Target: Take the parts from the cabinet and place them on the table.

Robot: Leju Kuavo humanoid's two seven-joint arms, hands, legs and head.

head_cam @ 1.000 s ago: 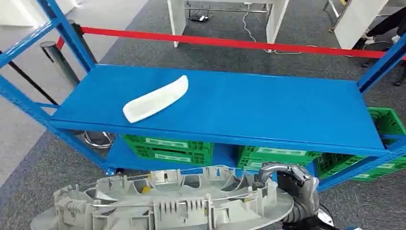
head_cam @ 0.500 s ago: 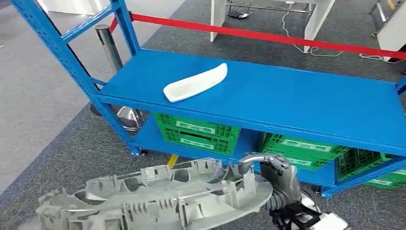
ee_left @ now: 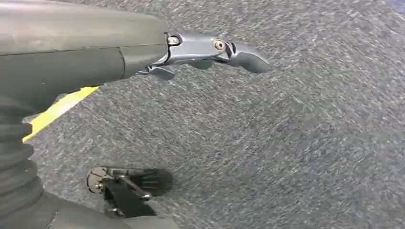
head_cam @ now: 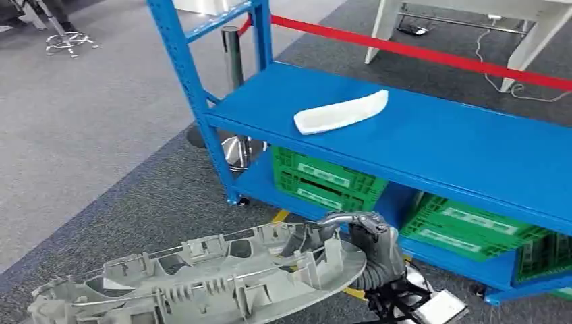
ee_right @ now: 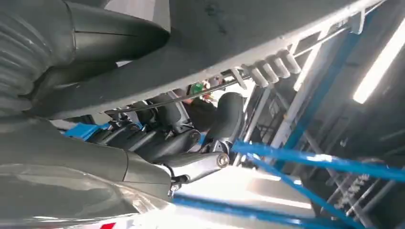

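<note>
The robot has one big part in hand: a long grey moulded panel point(head_cam: 202, 280), ribbed and full of clips, carried flat and low across the head view from about 8 o'clock toward 5 o'clock. Its right hand point(head_cam: 367, 246) grips the panel's near end, fingers hooked over the rim; the right wrist view shows the dark fingers point(ee_right: 162, 138) curled under the panel's edge with the thumb above. The left hand point(ee_left: 210, 50) hangs over the grey carpet point(ee_left: 296, 143) holding nothing; I see just a couple of fingers reaching out, so how wide it stands I cannot tell.

As I judge it, the task is partway through. This panel is off the blue cabinet point(head_cam: 472, 145) but not set down anywhere, and no table that I could call the target is in sight, so the carry and the placing are left. A second part, a white curved trim piece point(head_cam: 340, 113), lies on the cabinet's upper shelf at about 1 o'clock, well apart from the hand, and would need fetching too.

Under the shelf sit green crates point(head_cam: 324, 179) with pale label strips on their fronts; the writing is too small to read. A red barrier tape point(head_cam: 432, 54) runs behind the cabinet. I make out no brand anywhere.
</note>
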